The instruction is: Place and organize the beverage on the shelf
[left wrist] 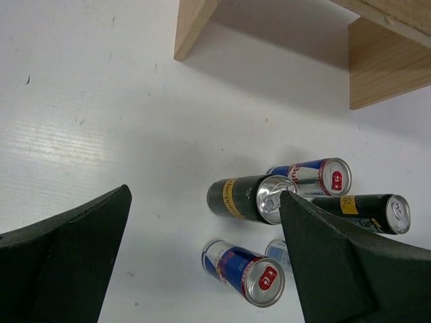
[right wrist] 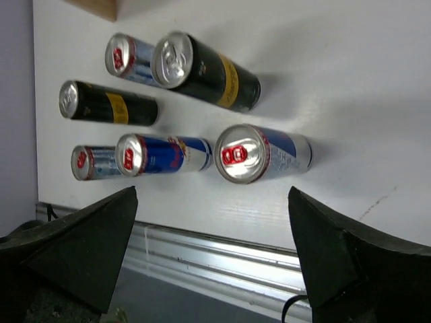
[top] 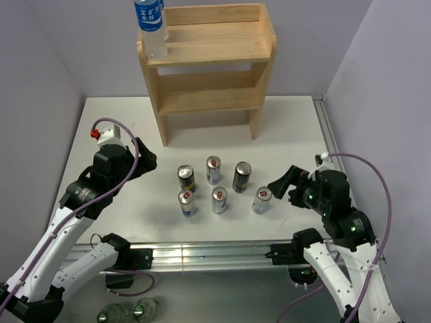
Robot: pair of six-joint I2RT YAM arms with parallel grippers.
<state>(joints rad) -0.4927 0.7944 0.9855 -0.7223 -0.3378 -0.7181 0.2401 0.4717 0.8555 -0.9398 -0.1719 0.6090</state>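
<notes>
The two-tier wooden shelf (top: 209,67) stands at the back of the table; a clear water bottle with a blue label (top: 151,27) stands on the left of its top tier. Several cans stand upright in two rows mid-table, from a black and yellow can (top: 186,177) to a silver Red Bull can (top: 262,200). My left gripper (top: 145,161) is open and empty, left of the cans; its wrist view shows the black can (left wrist: 246,197) ahead. My right gripper (top: 286,183) is open and empty, just right of the silver can (right wrist: 259,153).
An aluminium rail (top: 209,252) runs along the table's near edge, and another (top: 326,134) along the right edge. Purple walls close in the left, back and right. Bottles (top: 128,311) lie below the table at the front left.
</notes>
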